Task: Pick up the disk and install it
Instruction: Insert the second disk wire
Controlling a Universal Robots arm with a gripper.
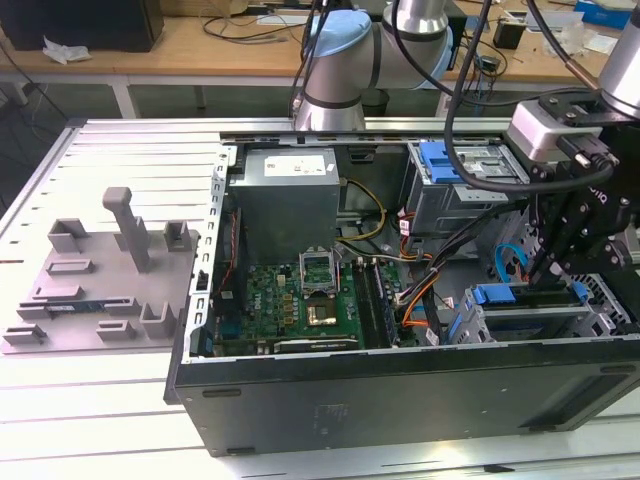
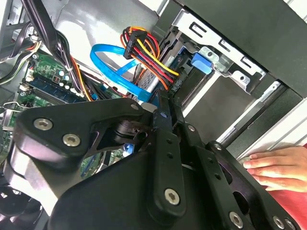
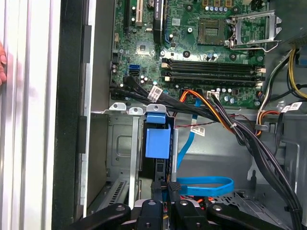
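The disk [image 1: 500, 296] sits edge-up in the lower drive cage of the open computer case [image 1: 400, 390], at the exterior view's right. Its bright blue carrier [image 3: 157, 141] fills the slot in the first wrist view. In the second wrist view the blue tab [image 2: 201, 63] shows, with the silver body behind the cables. My gripper [image 1: 548, 265] reaches down into that cage. Its black fingers stand close together, nearly shut, right at the disk's near end in both wrist views [image 3: 166, 188] [image 2: 163, 109]. The disk's edge is between them.
Blue data cables [image 3: 201, 184] and a red-yellow power bundle [image 2: 144, 45] crowd the cage. The motherboard [image 1: 300, 300] and grey power-supply box [image 1: 285, 195] lie toward the exterior view's left, with an upper bay [image 1: 455, 165] behind. A person's hand [image 2: 273, 165] rests on the white table top beside the case.
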